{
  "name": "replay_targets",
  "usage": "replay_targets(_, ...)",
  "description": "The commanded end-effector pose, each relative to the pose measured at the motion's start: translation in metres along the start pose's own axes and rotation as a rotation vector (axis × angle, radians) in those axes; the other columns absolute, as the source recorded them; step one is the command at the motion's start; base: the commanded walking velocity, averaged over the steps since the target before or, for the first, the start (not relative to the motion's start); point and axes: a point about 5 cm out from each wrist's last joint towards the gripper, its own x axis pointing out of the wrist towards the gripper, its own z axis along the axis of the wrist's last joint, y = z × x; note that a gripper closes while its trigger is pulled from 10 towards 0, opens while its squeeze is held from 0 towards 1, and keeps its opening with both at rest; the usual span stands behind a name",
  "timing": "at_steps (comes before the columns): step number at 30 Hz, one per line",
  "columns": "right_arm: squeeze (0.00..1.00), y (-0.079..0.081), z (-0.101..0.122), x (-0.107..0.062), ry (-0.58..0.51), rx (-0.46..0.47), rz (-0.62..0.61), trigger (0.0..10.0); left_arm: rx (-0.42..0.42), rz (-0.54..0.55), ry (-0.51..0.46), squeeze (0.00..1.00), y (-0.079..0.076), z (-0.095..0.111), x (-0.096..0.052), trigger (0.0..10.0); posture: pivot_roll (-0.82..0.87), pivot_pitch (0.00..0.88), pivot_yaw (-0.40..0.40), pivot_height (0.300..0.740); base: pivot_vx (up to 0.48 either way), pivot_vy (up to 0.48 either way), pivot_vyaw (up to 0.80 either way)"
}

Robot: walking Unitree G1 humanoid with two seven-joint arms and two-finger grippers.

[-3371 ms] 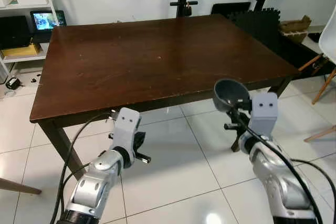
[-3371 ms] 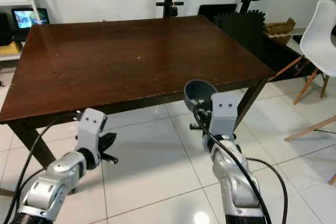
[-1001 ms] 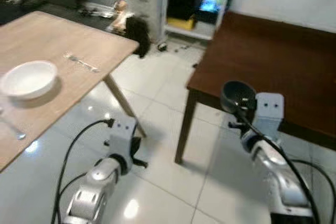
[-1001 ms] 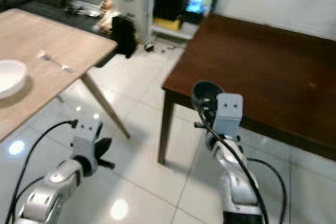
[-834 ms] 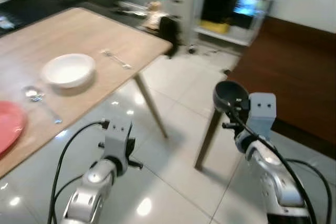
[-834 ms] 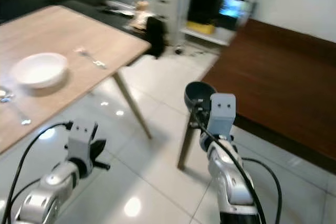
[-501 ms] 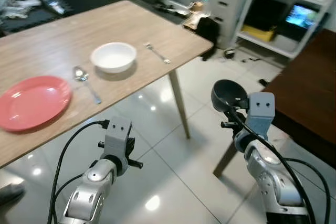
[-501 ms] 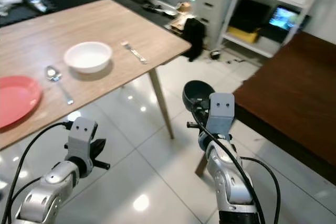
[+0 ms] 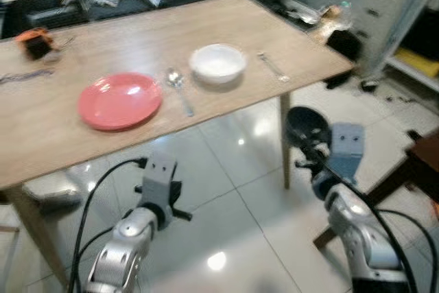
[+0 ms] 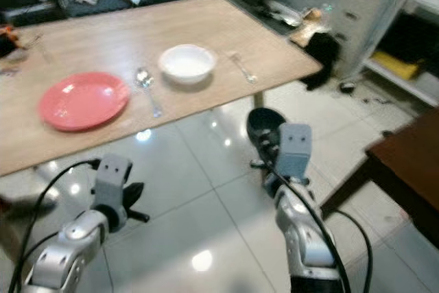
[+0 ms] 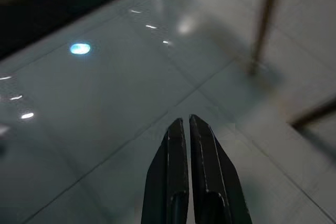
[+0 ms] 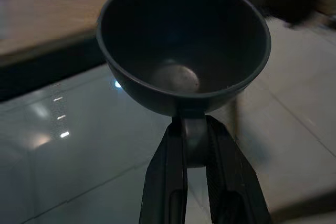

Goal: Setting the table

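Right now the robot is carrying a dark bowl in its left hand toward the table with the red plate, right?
Not the left. The dark bowl is clamped in the right hand, as the right wrist view shows; the left hand is shut on nothing. The red plate does lie on the table ahead.

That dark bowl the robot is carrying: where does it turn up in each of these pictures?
Left eye view: the dark bowl sits right of centre, above the right gripper, over the floor.
Right eye view: the bowl is near the centre, below the light wooden table.
Right wrist view: the bowl, held at the fingers.
Left wrist view: floor beyond shut fingers.
Shared landmark: the white bowl on the table.
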Motion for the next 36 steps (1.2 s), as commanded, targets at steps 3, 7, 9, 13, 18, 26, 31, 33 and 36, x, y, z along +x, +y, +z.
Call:
replay_targets(3, 0.00, -0.0005, -0.0034, -0.0017, 0.007, 0.007, 0.000, 10.0, 0.000, 0.012, 0.033, 0.00, 0.0014, -0.0096, -0.0016, 10.0, -0.04, 0.189, 0.060, 0.740, 0.000, 0.000, 0.78)
replay_targets(7, 0.00, 0.0023, -0.0023, -0.0014, -0.005, 0.010, 0.016, 10.0, 0.006, 0.027, 0.028, 0.00, 0.0038, -0.0088, -0.0011, 10.0, -0.04, 0.188, 0.059, 0.740, 0.103, 0.000, 0.58)
replay_targets(9, 0.00, 0.0044, -0.0013, -0.0015, -0.012, 0.011, 0.023, 10.0, 0.012, 0.033, 0.030, 0.00, 0.0046, -0.0088, -0.0009, 10.0, -0.04, 0.188, 0.059, 0.740, 0.446, 0.000, 0.00)
replay_targets(13, 0.00, 0.0072, -0.0002, -0.0017, -0.020, 0.017, 0.037, 10.0, 0.009, 0.039, 0.030, 0.00, 0.0057, -0.0089, -0.0006, 10.0, -0.04, 0.188, 0.060, 0.740, 0.472, 0.000, 0.00)
replay_targets(18, 0.00, 0.0072, 0.0009, -0.0015, -0.027, 0.022, 0.041, 10.0, 0.010, 0.040, 0.029, 0.00, 0.0061, -0.0088, -0.0005, 10.0, -0.03, 0.188, 0.059, 0.740, 0.472, 0.000, 0.00)
replay_targets(26, 0.00, 0.0082, 0.0019, -0.0017, -0.034, 0.021, 0.049, 10.0, 0.012, 0.041, 0.029, 0.00, 0.0063, -0.0086, -0.0004, 10.0, -0.03, 0.191, 0.059, 0.740, 0.472, 0.000, 0.00)
replay_targets(31, 0.00, 0.0079, 0.0025, -0.0015, -0.037, 0.021, 0.045, 10.0, 0.014, 0.041, 0.030, 0.00, 0.0067, -0.0084, -0.0003, 10.0, -0.03, 0.193, 0.060, 0.740, 0.472, 0.000, 0.00)
replay_targets(33, 0.00, 0.0061, 0.0032, -0.0013, -0.041, 0.037, 0.030, 10.0, 0.015, 0.040, 0.030, 0.00, 0.0065, -0.0084, -0.0003, 10.0, -0.03, 0.193, 0.060, 0.740, 0.472, 0.000, 0.00)
replay_targets(36, 0.00, 0.0037, 0.0041, -0.0010, -0.043, 0.055, 0.014, 10.0, 0.016, 0.036, 0.028, 0.00, 0.0058, -0.0081, -0.0004, 10.0, -0.03, 0.194, 0.062, 0.740, 0.472, 0.000, -0.35)
